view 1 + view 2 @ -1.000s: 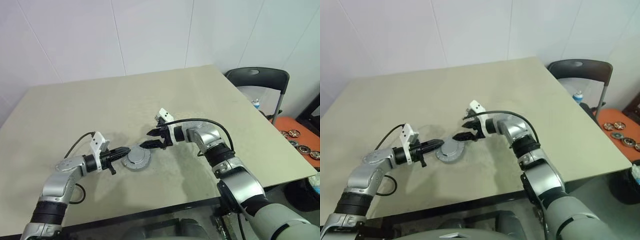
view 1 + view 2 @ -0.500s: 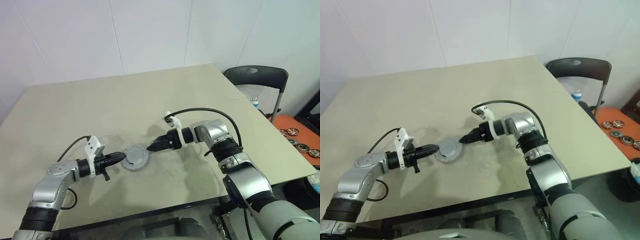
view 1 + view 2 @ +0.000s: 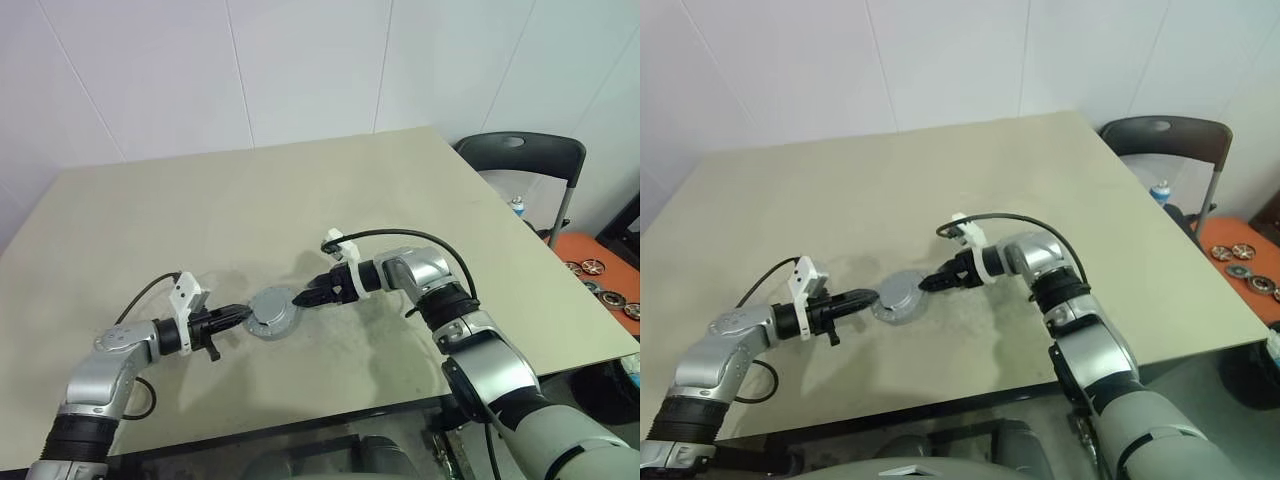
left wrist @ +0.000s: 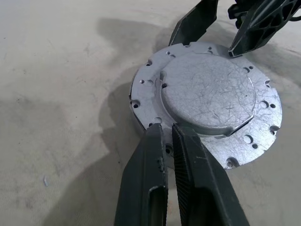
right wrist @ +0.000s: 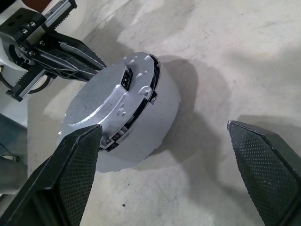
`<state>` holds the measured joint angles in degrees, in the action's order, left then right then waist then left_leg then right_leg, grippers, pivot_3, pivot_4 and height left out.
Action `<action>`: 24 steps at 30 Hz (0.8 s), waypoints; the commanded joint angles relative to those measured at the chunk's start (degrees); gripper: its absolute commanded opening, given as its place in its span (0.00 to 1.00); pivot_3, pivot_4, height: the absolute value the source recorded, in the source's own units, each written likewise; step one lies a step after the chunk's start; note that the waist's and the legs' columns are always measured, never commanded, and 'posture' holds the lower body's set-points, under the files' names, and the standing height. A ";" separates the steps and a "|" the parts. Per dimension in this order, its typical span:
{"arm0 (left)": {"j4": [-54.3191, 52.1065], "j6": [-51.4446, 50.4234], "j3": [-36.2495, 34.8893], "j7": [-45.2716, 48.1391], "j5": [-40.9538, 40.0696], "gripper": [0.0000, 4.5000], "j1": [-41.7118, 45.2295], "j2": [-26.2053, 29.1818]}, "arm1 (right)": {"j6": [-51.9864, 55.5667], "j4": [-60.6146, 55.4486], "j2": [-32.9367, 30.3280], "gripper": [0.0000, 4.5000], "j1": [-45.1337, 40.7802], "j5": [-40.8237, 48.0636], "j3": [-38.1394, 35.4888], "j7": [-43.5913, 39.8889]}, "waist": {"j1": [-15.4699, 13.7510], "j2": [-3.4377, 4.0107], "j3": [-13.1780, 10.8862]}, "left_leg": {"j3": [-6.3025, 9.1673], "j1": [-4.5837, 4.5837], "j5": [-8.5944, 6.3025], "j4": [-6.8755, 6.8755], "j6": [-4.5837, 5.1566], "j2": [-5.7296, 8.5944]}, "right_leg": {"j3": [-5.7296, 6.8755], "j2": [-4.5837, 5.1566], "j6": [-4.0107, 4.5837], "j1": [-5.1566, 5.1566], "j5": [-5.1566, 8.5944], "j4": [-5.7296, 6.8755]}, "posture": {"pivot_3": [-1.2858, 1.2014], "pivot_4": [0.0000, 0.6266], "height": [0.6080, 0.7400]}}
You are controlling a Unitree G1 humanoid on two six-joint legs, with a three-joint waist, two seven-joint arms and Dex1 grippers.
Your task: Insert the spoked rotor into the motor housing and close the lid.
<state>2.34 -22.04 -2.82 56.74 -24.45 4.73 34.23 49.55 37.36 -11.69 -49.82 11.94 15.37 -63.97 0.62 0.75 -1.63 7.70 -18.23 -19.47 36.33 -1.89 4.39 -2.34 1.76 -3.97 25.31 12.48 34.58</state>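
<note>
- Lid [image 3: 271, 312] sits on the table [image 3: 300, 200], centre-left of the head view.
- Left gripper [image 3: 240, 314]: fingers pressed together, tips touching the lid's left rim.
- Right gripper [image 3: 303, 297]: fingers wide, at the lid's right edge, gripping nothing.

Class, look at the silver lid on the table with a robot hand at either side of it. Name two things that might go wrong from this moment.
1. The lid may sit slightly tilted on what lies beneath; pressing now might jam it crooked.
2. The left hand, shut, rests its tips on the lid's rim, while the right hand stands open around the far side. An uneven push could slide the assembly across the smooth table.
</note>
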 commanded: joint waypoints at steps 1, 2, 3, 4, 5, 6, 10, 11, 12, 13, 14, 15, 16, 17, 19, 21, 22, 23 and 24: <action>0.89 -1.08 1.54 -0.28 1.24 0.09 -1.06 -0.09 | 0.60 -1.15 -1.13 0.99 0.31 -0.06 1.11 -1.58 | 0.02 0.00 0.01 | 0.00 0.00 0.00 0.02 0.01 0.00 | 0.00 0.00 0.00 0.00 0.00 0.02 | 0.52 0.00 1.00; 0.78 -1.14 1.50 -0.31 1.23 0.09 -1.10 -0.08 | 1.00 -1.22 -1.51 0.99 0.49 0.00 1.45 -2.18 | 0.03 -0.01 0.01 | 0.00 0.00 -0.01 0.05 0.01 0.00 | 0.00 0.00 0.00 0.00 0.00 0.04 | 0.52 0.00 1.00; 0.94 -0.98 1.50 -0.29 1.31 0.09 -1.13 -0.10 | 2.49 -0.76 -2.26 0.99 0.42 0.37 1.79 -3.48 | 0.07 -0.01 0.01 | -0.01 0.00 -0.02 0.08 0.03 0.00 | 0.00 0.00 0.00 0.00 0.00 0.07 | 0.52 0.00 1.00; 1.16 -0.75 1.51 -0.24 1.42 0.09 -1.14 -0.13 | 4.10 -0.25 -2.89 0.99 0.17 0.92 1.97 -4.79 | 0.09 -0.01 0.01 | -0.01 0.00 -0.03 0.11 0.06 0.00 | 0.00 0.00 0.00 0.00 0.00 0.10 | 0.52 0.00 1.00; 1.32 -0.63 1.47 -0.24 1.47 0.09 -1.12 -0.14 | 6.54 0.13 -3.45 0.99 -0.31 1.94 1.81 -6.30 | 0.09 -0.01 0.01 | -0.01 0.00 -0.05 0.16 0.09 0.00 | 0.00 -0.01 0.00 0.00 0.00 0.15 | 0.52 0.00 1.00; 1.42 -0.54 1.44 -0.22 1.50 0.09 -1.13 -0.13 | 8.56 0.43 -3.82 0.99 -0.76 2.74 1.63 -7.39 | 0.06 -0.01 0.01 | -0.02 0.00 -0.06 0.21 0.10 0.00 | 0.00 -0.01 0.01 0.00 0.00 0.21 | 0.52 0.00 1.00; 1.81 -0.21 1.36 -0.13 1.63 0.09 -1.11 -0.02 | 15.92 4.07 -4.12 0.99 -3.90 5.81 -0.60 -9.99 | 0.09 0.00 0.01 | -0.02 -0.03 -0.14 0.56 0.23 0.02 | 0.00 -0.01 0.01 -0.01 0.00 0.49 | 0.52 0.00 1.00; 1.90 -0.16 1.33 -0.12 1.64 0.09 -1.08 0.02 | 17.38 5.49 -3.85 0.99 -4.77 6.47 -1.65 -9.73 | 0.09 0.00 0.01 | -0.02 -0.03 -0.15 0.70 0.25 0.03 | 0.00 -0.01 0.05 -0.03 -0.03 0.57 | 0.52 0.00 1.00; 1.89 -0.23 1.35 -0.18 1.64 0.09 -0.99 0.03 | 18.70 6.83 -3.62 0.99 -5.52 7.00 -2.36 -9.52 | 0.09 0.00 0.01 | -0.02 -0.03 -0.15 0.72 0.25 0.03 | 0.00 -0.02 0.08 -0.04 -0.05 0.57 | 0.52 0.00 1.00; 1.84 -0.30 1.34 -0.23 1.62 0.09 -0.94 0.06 | 19.74 7.83 -3.39 0.99 -6.06 7.35 -2.80 -9.25 | 0.08 -0.01 0.01 | -0.02 -0.03 -0.15 0.79 0.25 0.03 | 0.00 -0.03 0.12 -0.05 -0.07 0.59 | 0.52 0.00 1.00; 1.93 -0.27 1.32 -0.21 1.62 0.09 -0.91 0.09 | 20.98 8.96 -3.04 0.99 -6.60 7.74 -3.49 -8.65 | 0.07 -0.01 0.01 | -0.02 -0.02 -0.14 0.81 0.24 0.03 | 0.00 -0.04 0.13 -0.08 -0.09 0.60 | 0.52 0.00 1.00; 2.06 -0.19 1.33 -0.20 1.67 0.09 -0.90 0.10 | 22.16 10.62 -2.35 0.99 -7.18 8.03 -4.88 -6.98 | 0.08 -0.01 0.01 | -0.02 -0.01 -0.14 0.83 0.24 0.03 | 0.00 -0.04 0.14 -0.08 -0.09 0.63 | 0.52 0.00 1.00; 2.17 -0.09 1.33 -0.16 1.72 0.09 -0.93 0.12 | 22.84 11.78 -1.78 0.99 -7.50 8.14 -5.89 -5.54 | 0.10 -0.02 0.02 | -0.02 0.00 -0.13 0.84 0.23 0.02 | 0.00 -0.05 0.14 -0.09 -0.10 0.64 | 0.52 0.00 1.00; 2.24 -0.03 1.34 -0.17 1.75 0.09 -0.96 0.11 | 23.41 12.53 -1.25 0.99 -7.63 8.20 -6.62 -4.35 | 0.08 -0.02 0.02 | -0.02 0.01 -0.13 0.83 0.23 0.02 | 0.00 -0.05 0.14 -0.09 -0.11 0.65 | 0.52 0.00 1.00; 2.24 0.05 1.35 -0.19 1.76 0.09 -1.14 0.08 | 24.59 11.69 -0.39 0.99 -7.07 8.42 -6.72 -3.07 | 0.06 -0.03 0.02 | -0.01 0.00 -0.13 0.82 0.22 0.02 | 0.00 -0.05 0.14 -0.08 -0.11 0.65 | 0.52 0.00 1.00; 2.11 0.04 1.31 -0.26 1.72 0.09 -1.34 0.07 | 25.74 9.26 0.01 0.99 -5.95 8.55 -5.31 -2.72 | 0.07 -0.03 0.03 | -0.02 -0.04 -0.13 0.83 0.23 0.03 | -0.01 -0.03 0.13 -0.06 -0.11 0.64 | 0.52 0.00 1.00; 2.04 0.01 1.28 -0.24 1.69 0.09 -1.44 0.14 | 26.10 8.28 0.16 0.99 -5.37 8.57 -4.79 -2.38 | 0.06 -0.05 0.04 | -0.02 -0.04 -0.13 0.83 0.23 0.04 | -0.01 -0.02 0.13 -0.06 -0.11 0.64 | 0.52 0.00 1.00; 1.96 0.01 1.26 -0.21 1.68 0.09 -1.57 0.22 | 26.31 7.22 0.24 0.99 -4.63 8.46 -3.95 -2.08 | 0.06 -0.05 0.04 | -0.02 -0.04 -0.13 0.83 0.23 0.04 | -0.01 -0.01 0.13 -0.06 -0.12 0.63 | 0.52 0.00 1.00; 1.90 0.01 1.22 -0.21 1.65 0.09 -1.68 0.30 | 26.38 6.24 0.33 0.99 -3.89 8.36 -3.28 -1.76 | 0.07 -0.06 0.04 | -0.02 -0.04 -0.13 0.83 0.23 0.05 | -0.01 -0.01 0.13 -0.06 -0.12 0.63 | 0.52 0.00 1.00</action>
<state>3.54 -20.98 -3.00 56.32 -24.23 4.14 34.06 75.43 46.44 -11.87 -53.87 19.40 11.32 -66.14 0.69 0.69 -1.59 7.68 -18.27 -19.60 37.16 -1.66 4.44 -2.34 1.75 -3.85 25.25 12.36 35.21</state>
